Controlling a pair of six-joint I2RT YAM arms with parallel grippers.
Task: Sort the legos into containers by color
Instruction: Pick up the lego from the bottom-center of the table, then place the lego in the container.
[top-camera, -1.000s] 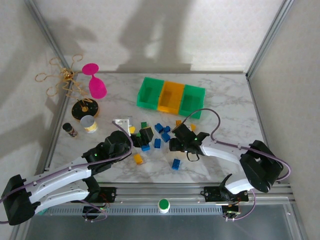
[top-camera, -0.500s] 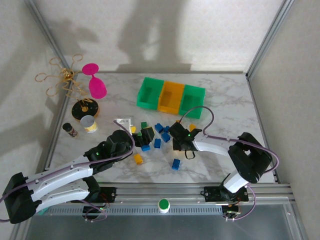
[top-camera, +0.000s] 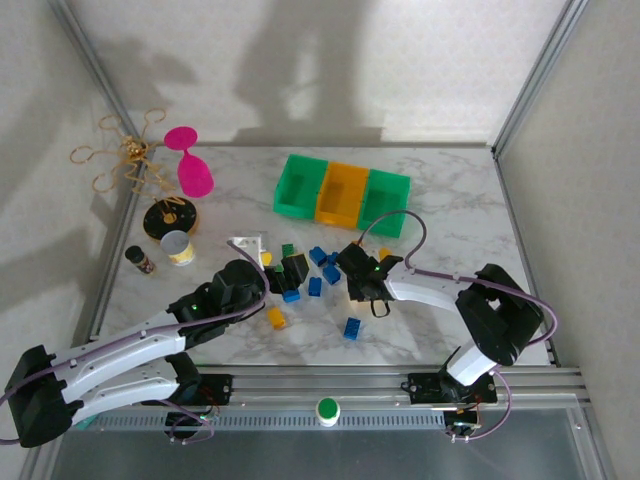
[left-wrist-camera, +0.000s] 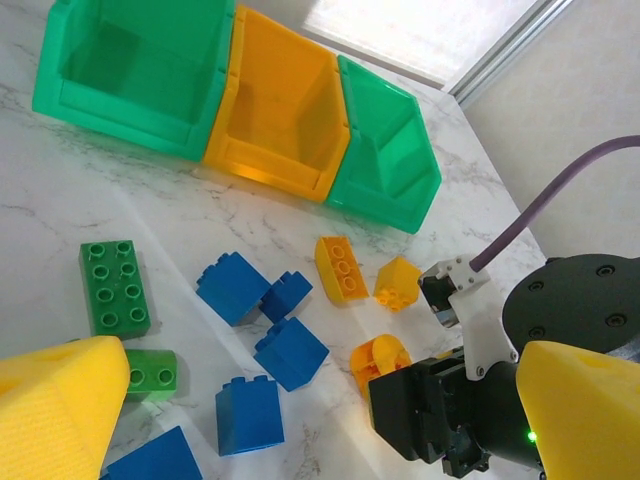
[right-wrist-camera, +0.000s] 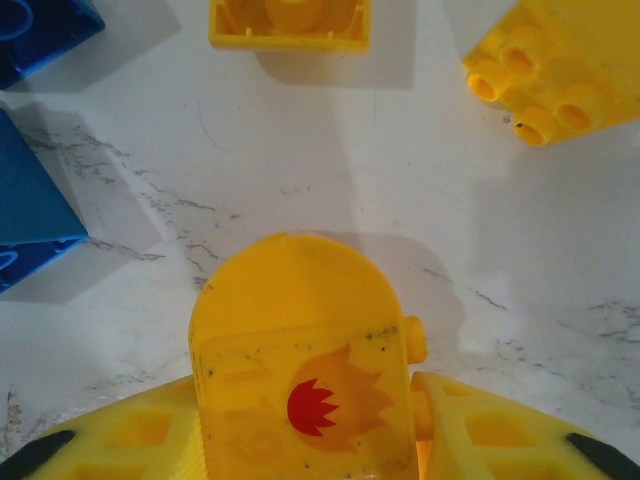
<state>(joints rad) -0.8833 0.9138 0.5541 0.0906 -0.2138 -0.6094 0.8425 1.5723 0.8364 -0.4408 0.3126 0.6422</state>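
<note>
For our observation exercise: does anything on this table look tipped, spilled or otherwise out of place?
The pink goblet appears to stand upside down at the far left, not upright. The legos lie scattered loose, which fits an unfinished sorting job.

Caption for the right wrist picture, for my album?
Right tool straddling a flame-printed yellow lego piece on the marble table, yellow bricks and blue bricks beyond.

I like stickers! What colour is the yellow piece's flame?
The yellow piece has a red-on-orange flame; right wrist view shows it best.
</note>
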